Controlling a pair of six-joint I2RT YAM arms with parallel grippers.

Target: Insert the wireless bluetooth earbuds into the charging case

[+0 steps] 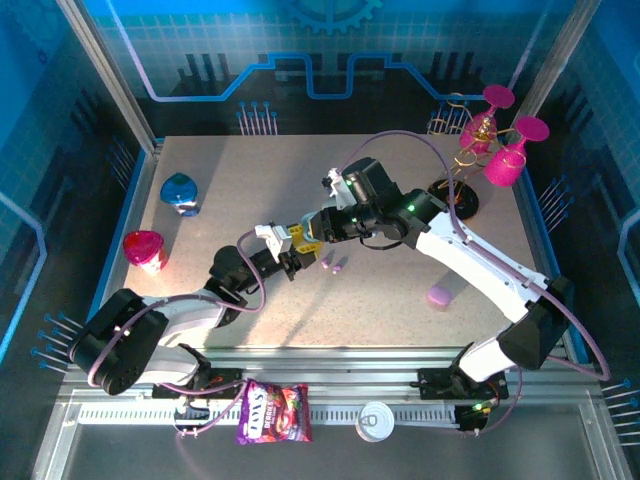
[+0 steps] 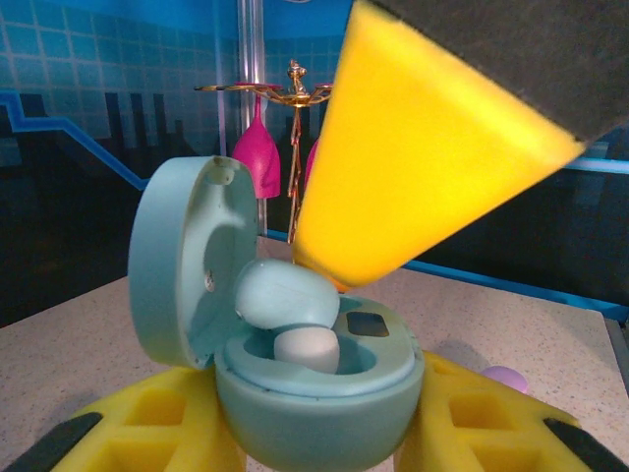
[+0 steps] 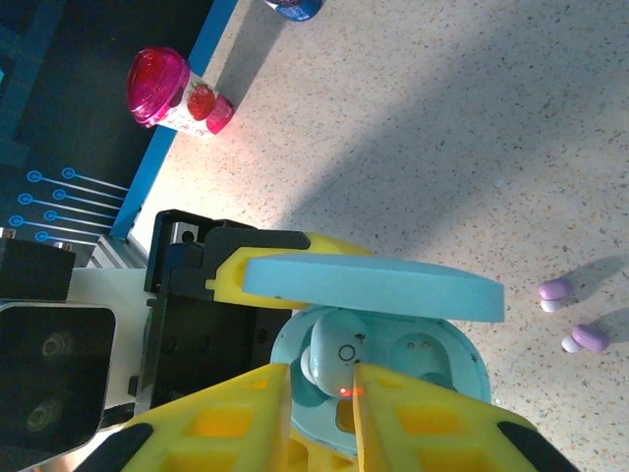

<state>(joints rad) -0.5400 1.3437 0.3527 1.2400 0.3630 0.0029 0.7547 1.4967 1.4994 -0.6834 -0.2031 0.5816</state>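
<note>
Light-blue earbud [image 2: 283, 293] in open charging case [image 2: 316, 413]

Right wrist view: the right end effector [image 3: 319, 379] is cut off by the bottom edge; its fingers [image 3: 226, 418] cover the 6 o'clock part of the charging case [image 3: 432, 354]. The lid [image 3: 373, 285], seen edge-on, hides the case's 12 o'clock rim. The earbud [image 3: 329, 344] is partly covered; whether the fingers grip it cannot be told. A blue object [image 3: 295, 6] is cut off by the top edge.

Left wrist view: a blurred yellow finger [image 2: 423, 147] enters from 1 o'clock, hiding the case's far rim and part of the glass rack [image 2: 285, 108]. The left end effector [image 2: 314, 423] is cut off at 6 o'clock. A purple object [image 2: 506, 377] at 4 o'clock is half hidden and cannot be identified
</note>
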